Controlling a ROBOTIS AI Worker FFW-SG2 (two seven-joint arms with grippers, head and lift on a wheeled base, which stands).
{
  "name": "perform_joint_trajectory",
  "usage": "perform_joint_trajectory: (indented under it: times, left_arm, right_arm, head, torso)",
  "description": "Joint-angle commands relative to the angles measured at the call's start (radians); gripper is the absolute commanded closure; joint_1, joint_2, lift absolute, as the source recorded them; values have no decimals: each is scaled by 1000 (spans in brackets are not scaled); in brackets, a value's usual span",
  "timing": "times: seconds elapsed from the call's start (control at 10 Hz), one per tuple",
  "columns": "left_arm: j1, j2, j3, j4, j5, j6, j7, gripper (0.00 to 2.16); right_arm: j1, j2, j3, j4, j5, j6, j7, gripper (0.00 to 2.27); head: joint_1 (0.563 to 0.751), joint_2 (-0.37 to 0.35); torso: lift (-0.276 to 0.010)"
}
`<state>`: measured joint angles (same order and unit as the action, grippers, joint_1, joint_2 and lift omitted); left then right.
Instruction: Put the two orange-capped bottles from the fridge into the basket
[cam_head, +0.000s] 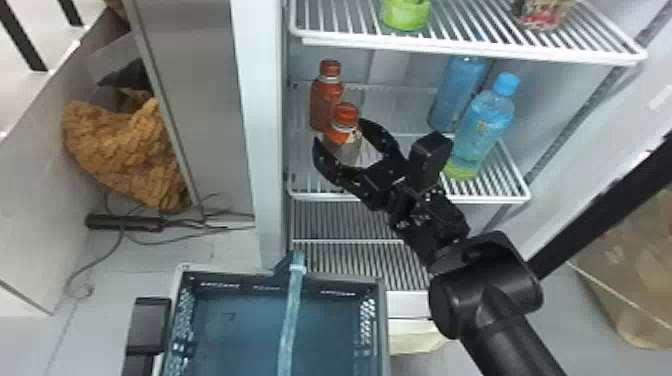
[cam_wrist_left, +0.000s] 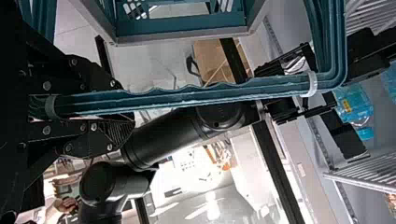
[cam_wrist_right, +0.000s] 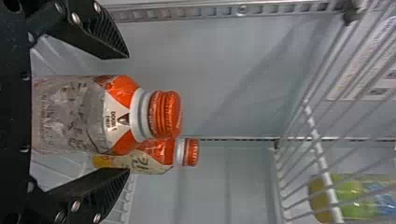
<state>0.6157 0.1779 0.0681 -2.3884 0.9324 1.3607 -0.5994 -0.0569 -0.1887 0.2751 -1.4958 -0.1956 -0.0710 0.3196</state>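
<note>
Near, the left claw (cam_wrist_left: 128, 103) is closed on the handle (cam_wrist_left: 210, 93). Farther, the right claw (cam_wrist_right: 128, 113) spreads wide around the front bottle (cam_wrist_right: 70, 114), probably slippery, yielding plastic, best gripped mid-body; behind it, left, stands another bottle (cam_head: 324, 102).

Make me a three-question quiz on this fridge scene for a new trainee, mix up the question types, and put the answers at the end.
1. True or false: The nearer orange-capped bottle stands between the open fingers of the right end effector.

2. Multiple choice: What is the left end effector holding?
A) A wire shelf
B) The basket's handle
C) A bottle

3. Fill in the blank: The farther orange-capped bottle stands on the same fridge shelf as two ____ bottles.

Key: 1. True; 2. B; 3. blue
</note>
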Motion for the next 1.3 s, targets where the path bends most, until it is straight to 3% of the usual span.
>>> perform_joint_trajectory:
  times: [0.0,0.1,0.6,1.2]
  left_arm:
    - [3,0,2,-1,5,-4,0,1202]
    - [5,0,4,-1,5,-4,0,1202]
    - [5,0,4,-1,7,-11,0,1202]
    - [3,0,4,4,17,-18,0,1202]
  right_arm:
    - [0,0,2,-30,16,71,-13,558]
    - [5,0,2,-42,22,88,-20,780]
    - [42,-5,-30,-120,30,56,-19,805]
    - [238,-12,-179,-471,16,365,96,805]
  head:
    - [695,-125]
    - [695,-124]
    - [695,-132]
    - [695,-163]
  torso:
    - [-235]
    - [-235]
    - [-235]
    - [-235]
